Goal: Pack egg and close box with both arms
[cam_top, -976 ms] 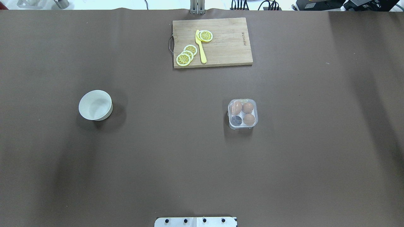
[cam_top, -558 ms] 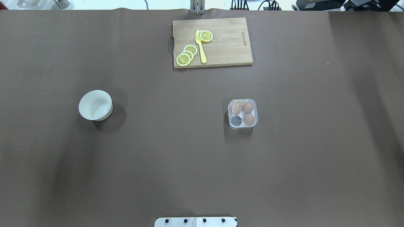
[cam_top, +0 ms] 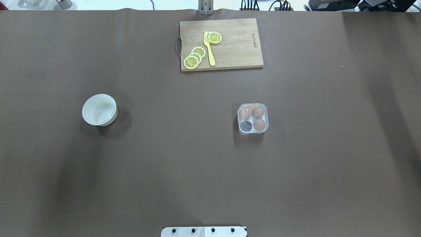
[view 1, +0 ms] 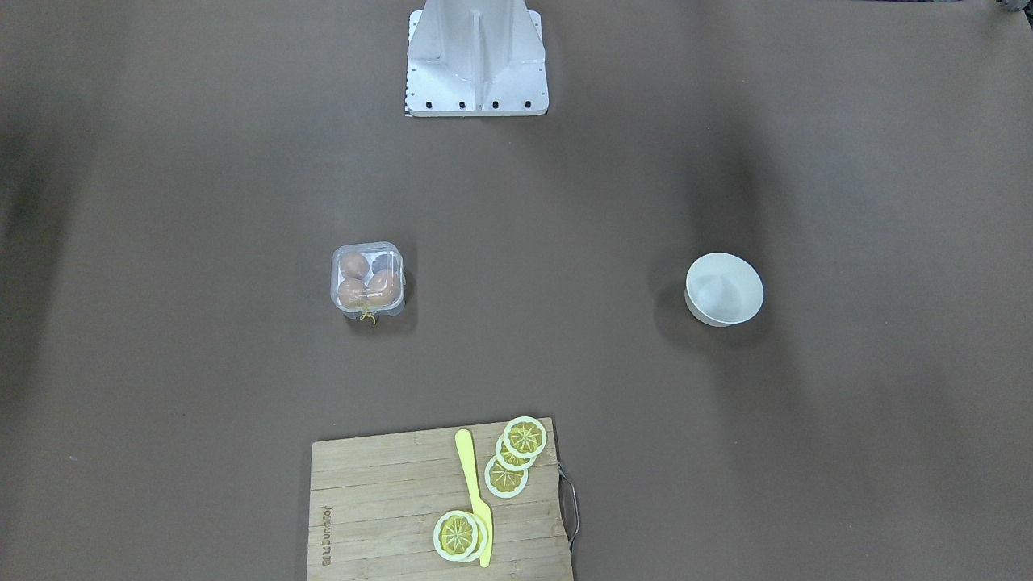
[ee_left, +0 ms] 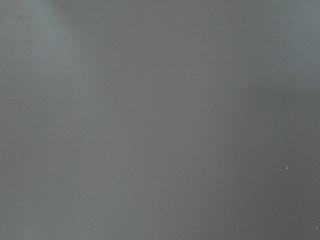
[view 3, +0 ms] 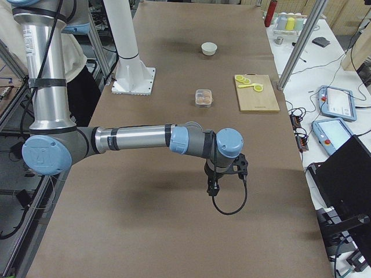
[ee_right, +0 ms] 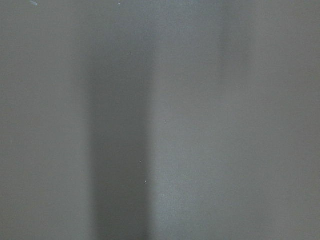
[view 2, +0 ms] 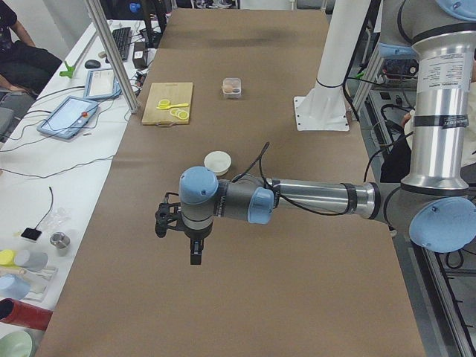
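The box (cam_top: 252,119) is a small clear egg carton right of the table's middle. It also shows in the front-facing view (view 1: 367,281). Three orange-brown eggs lie in it, among them one egg (cam_top: 258,112). The near-left cell looks dark and holds no egg. The clear lid seems to lie over the eggs. Both arms are held out over the table's ends, far from the box. My left gripper (view 2: 195,254) shows only in the exterior left view. My right gripper (view 3: 212,186) shows only in the exterior right view. I cannot tell whether either is open or shut. Both wrist views show only brown table.
A white bowl (cam_top: 99,110) stands on the left half of the table with nothing in it. A wooden cutting board (cam_top: 236,52) with lemon slices (cam_top: 194,57) and a yellow knife (cam_top: 209,49) lies at the far edge. The foot of a white post is at the near edge.
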